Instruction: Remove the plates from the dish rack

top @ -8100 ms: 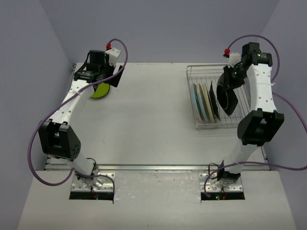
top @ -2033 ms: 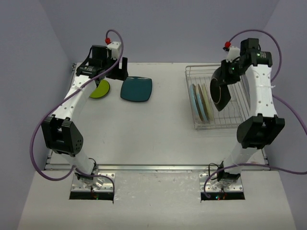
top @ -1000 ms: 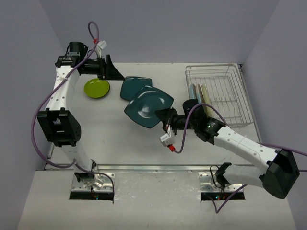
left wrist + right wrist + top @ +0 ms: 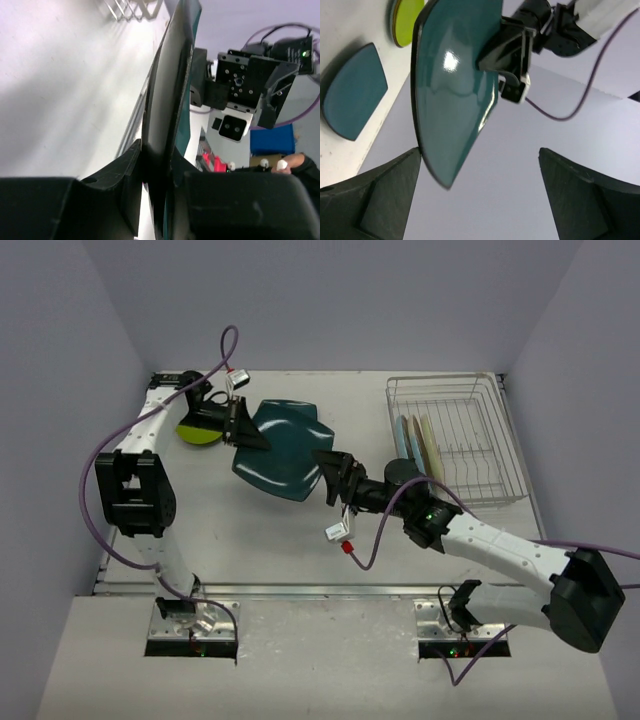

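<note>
A dark teal rounded-square plate (image 4: 278, 468) hangs tilted above the table's middle, and my left gripper (image 4: 245, 432) is shut on its left edge. The left wrist view shows that plate (image 4: 167, 95) edge-on, pinched between the jaws of the left gripper (image 4: 157, 175). My right gripper (image 4: 328, 478) stands open at the plate's right edge. In the right wrist view the plate (image 4: 455, 85) sits beside one finger of the wide-open right gripper (image 4: 480, 175). The dish rack (image 4: 470, 400) at the right back holds upright plates (image 4: 415, 448).
A second dark teal plate (image 4: 287, 410) lies flat on the table behind the held one, also seen in the right wrist view (image 4: 352, 97). A lime-green plate (image 4: 193, 431) lies at the left back, partly under my left arm. Purple cables loop around both arms.
My left gripper has swung in from the back left and shut on the teal plate's left edge. The right gripper has opened and let go of that plate.
</note>
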{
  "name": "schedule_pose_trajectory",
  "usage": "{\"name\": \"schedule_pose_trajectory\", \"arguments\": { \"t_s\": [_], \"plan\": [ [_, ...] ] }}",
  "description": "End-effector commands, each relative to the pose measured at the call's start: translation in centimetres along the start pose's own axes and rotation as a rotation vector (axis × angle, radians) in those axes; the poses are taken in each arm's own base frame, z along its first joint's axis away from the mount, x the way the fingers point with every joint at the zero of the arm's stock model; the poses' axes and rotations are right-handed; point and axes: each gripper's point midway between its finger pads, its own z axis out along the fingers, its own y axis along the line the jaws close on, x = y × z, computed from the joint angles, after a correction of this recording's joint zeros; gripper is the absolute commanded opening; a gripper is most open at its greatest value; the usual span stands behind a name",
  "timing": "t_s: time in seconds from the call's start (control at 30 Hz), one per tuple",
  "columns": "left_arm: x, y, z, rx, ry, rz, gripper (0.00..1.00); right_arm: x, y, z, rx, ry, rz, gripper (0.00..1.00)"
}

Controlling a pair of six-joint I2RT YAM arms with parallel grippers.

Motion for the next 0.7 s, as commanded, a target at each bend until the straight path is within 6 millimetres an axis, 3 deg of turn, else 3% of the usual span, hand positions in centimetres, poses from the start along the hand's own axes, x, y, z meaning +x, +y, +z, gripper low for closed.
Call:
{"name": "schedule_pose_trajectory", "arguments": {
  "t_s": [0.0, 0.07, 0.17, 0.27, 0.33, 0.4, 0.43, 0.6, 0.67],
  "plan": [
    [-6.4, 1.9, -4.0, -0.049, -0.189, 0.062, 0.00, 3.6, -2.9, -2.7, 0.058, 0.200, 0.044, 0.99],
    [-9.8, 3.7, -5.5, -0.136, -0.280, 0.094, 0.00, 4.6, -1.7, -3.6, 0.020, 0.274, 0.096, 0.99],
    [-12.8, 5.8, -6.4, -0.198, -0.361, 0.054, 0.00, 5.7, -0.4, -4.9, -0.023, 0.368, 0.150, 0.99],
    [-14.8, 8.6, -6.9, -0.274, -0.415, 0.010, 0.00, 6.4, 0.3, -6.2, -0.053, 0.432, 0.186, 0.99],
    [-16.3, 11.6, -7.2, -0.329, -0.462, -0.018, 0.00, 6.9, 0.8, -7.3, -0.080, 0.486, 0.215, 0.99],
    [-16.9, 13.1, -6.9, -0.322, -0.473, -0.061, 0.00, 7.5, 1.1, -8.4, -0.096, 0.542, 0.241, 0.99],
    [-16.8, 14.9, -6.5, -0.303, -0.462, -0.092, 0.00, 7.6, 1.6, -8.8, -0.118, 0.562, 0.248, 0.99],
    [-18.0, 17.0, -4.8, -0.246, -0.431, -0.083, 0.00, 8.5, 2.3, -10.6, -0.155, 0.663, 0.288, 0.99],
    [-18.6, 17.0, -4.1, -0.222, -0.418, -0.059, 0.00, 8.7, 2.5, -11.0, -0.168, 0.687, 0.310, 0.99]
  ]
}}
